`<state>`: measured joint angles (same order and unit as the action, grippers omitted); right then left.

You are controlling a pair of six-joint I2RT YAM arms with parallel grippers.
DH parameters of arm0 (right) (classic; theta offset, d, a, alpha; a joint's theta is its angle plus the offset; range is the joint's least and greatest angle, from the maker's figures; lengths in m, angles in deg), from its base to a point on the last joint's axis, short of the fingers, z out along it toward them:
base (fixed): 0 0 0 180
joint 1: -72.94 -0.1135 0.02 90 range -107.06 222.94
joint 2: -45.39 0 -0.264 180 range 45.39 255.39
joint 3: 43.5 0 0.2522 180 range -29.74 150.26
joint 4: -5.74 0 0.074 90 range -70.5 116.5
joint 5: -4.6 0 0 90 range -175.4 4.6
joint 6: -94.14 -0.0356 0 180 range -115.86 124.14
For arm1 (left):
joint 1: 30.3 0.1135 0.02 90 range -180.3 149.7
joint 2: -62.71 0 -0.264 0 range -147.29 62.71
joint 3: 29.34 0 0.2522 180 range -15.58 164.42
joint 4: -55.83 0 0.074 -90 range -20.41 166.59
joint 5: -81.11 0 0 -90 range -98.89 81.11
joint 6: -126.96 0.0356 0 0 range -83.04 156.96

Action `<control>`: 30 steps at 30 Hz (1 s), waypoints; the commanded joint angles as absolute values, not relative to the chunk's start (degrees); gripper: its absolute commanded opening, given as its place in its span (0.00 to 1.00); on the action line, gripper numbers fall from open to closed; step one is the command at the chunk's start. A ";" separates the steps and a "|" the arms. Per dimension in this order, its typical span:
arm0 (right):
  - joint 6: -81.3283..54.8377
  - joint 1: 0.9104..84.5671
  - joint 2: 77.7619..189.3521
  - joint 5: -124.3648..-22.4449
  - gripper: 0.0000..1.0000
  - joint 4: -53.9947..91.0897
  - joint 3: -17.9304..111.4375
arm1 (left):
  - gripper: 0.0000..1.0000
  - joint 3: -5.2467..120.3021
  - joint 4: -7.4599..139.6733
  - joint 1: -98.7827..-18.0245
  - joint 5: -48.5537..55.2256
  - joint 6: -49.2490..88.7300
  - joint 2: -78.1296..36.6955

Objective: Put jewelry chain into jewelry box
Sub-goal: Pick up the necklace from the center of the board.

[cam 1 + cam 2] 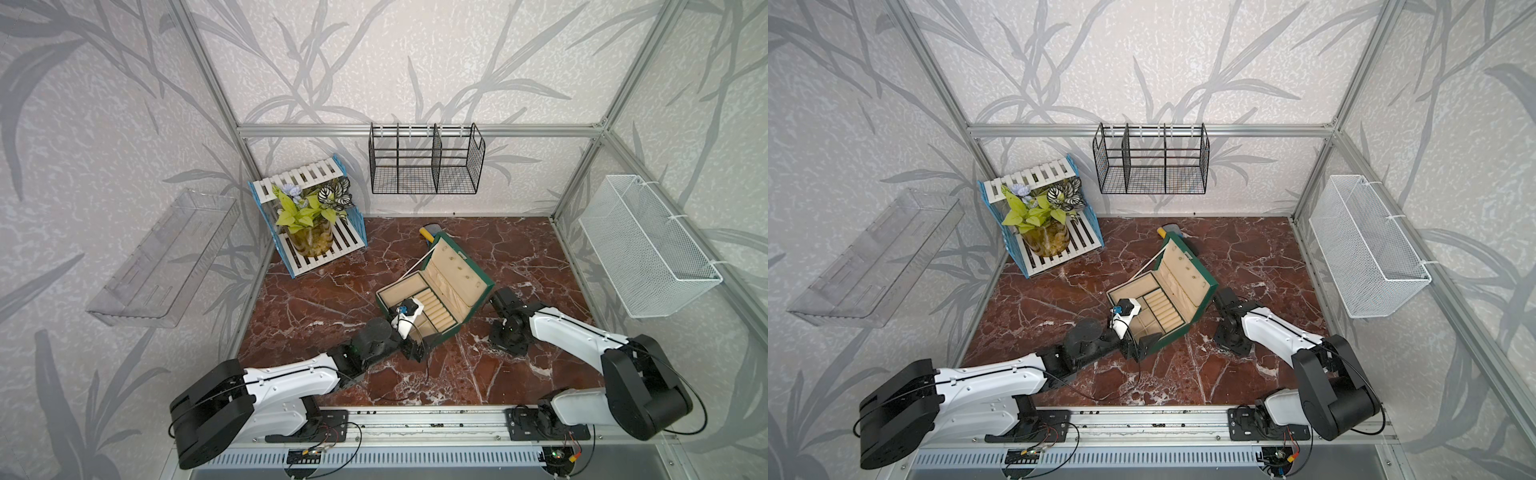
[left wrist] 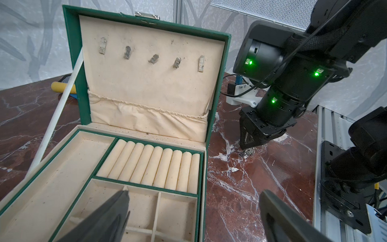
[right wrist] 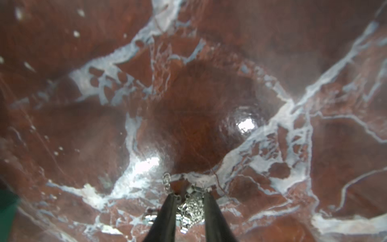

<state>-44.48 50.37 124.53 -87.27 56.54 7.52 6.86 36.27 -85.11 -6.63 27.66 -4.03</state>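
The dark green jewelry box (image 1: pixel 445 337) (image 1: pixel 1173 332) stands open mid-table, its lid upright and its cream lining, ring rolls and small compartments (image 2: pixel 176 211) showing. The silvery jewelry chain (image 3: pixel 192 206) lies bunched on the marble just right of the box (image 2: pixel 72 62), a small glint (image 2: pixel 249 151) under the right arm. My right gripper (image 3: pixel 190 196) (image 2: pixel 248 145) (image 1: pixel 503 344) points straight down, its fingers pressed against both sides of the bunch. The left gripper (image 2: pixel 194 192) (image 1: pixel 417 351) (image 1: pixel 1136 349) hangs wide open over the box's near right corner, holding nothing.
A yellow-handled brush (image 1: pixel 430 233) lies behind the lid. A potted plant (image 1: pixel 309 232) sits on a white slatted shelf at back left. On the walls hang a black wire basket (image 1: pixel 426 160), a white mesh basket (image 1: pixel 648 245) and a clear tray (image 1: pixel 162 257).
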 commanded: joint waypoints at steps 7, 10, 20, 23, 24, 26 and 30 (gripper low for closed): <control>-44.19 49.22 122.44 -81.67 0.00 49.09 3.17 | 1.00 6.74 36.09 -85.41 -10.97 22.75 1.08; -40.63 49.13 117.54 -78.46 0.00 47.35 2.68 | 1.00 6.88 36.48 -85.34 -10.93 20.37 2.80; -21.36 49.20 103.58 -63.04 0.00 49.80 8.27 | 0.99 7.69 40.63 -84.43 -6.26 24.22 9.56; -17.84 49.14 101.72 -56.79 0.00 49.47 10.33 | 0.91 8.00 41.50 -83.85 -3.79 26.38 10.46; -17.14 49.15 101.39 -54.57 0.00 49.26 11.05 | 0.89 8.30 41.74 -83.69 -3.00 27.13 10.43; -16.23 49.14 101.08 -52.10 0.00 49.12 12.67 | 0.83 9.00 42.16 -83.65 -1.59 28.78 9.71; -15.42 49.14 101.60 -46.75 0.00 48.71 16.02 | 0.72 10.50 42.15 -83.65 0.88 31.70 7.45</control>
